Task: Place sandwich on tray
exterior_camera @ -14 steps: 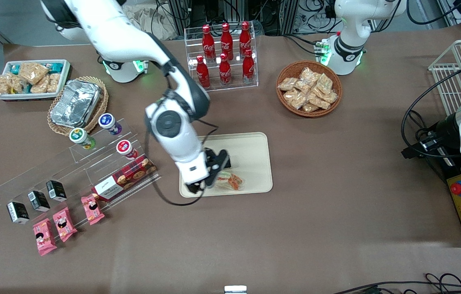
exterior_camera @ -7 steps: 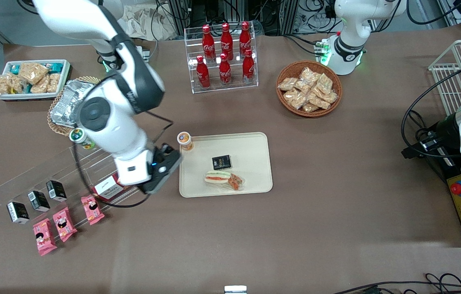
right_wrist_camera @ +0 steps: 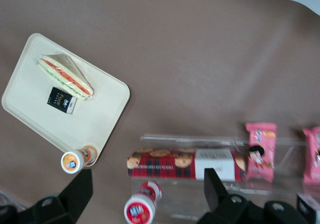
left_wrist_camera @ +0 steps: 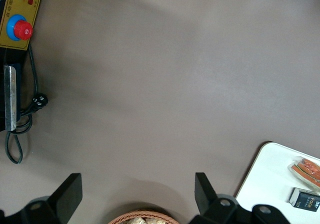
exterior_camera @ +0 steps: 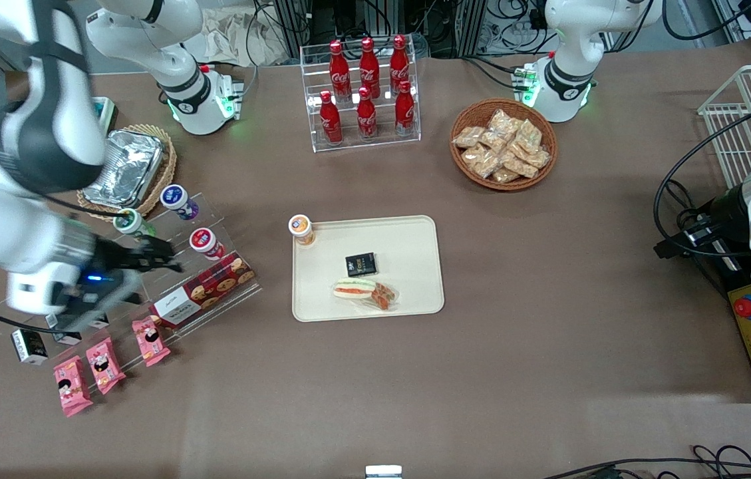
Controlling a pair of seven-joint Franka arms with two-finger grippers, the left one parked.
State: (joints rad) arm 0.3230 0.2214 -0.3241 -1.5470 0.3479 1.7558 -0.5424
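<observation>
The sandwich [exterior_camera: 365, 293], a clear-wrapped wedge with red and green filling, lies flat on the cream-beige tray [exterior_camera: 415, 229], on the part nearer the front camera. It also shows in the right wrist view [right_wrist_camera: 65, 76] on the tray [right_wrist_camera: 102, 116], and in the left wrist view [left_wrist_camera: 306, 168]. My right gripper [exterior_camera: 163, 256] is open and empty. It hangs above the clear acrylic stand toward the working arm's end of the table, well apart from the tray. In the right wrist view the gripper [right_wrist_camera: 147, 178] has its fingers spread wide over a red-lidded cup.
A small black box [exterior_camera: 360, 264] lies on the tray beside the sandwich. An orange-lidded cup [exterior_camera: 300, 228] stands at the tray's corner. The acrylic stand [exterior_camera: 149, 279] holds cups, a red cookie box [exterior_camera: 205, 287] and pink packets. A cola rack [exterior_camera: 365, 90], a cracker basket [exterior_camera: 503, 143] and a foil container [exterior_camera: 124, 166] stand farther back.
My gripper has let go of the sandwich and pulled away from the tray toward the working arm's end, rising over the acrylic stand. The sandwich stays on the tray.
</observation>
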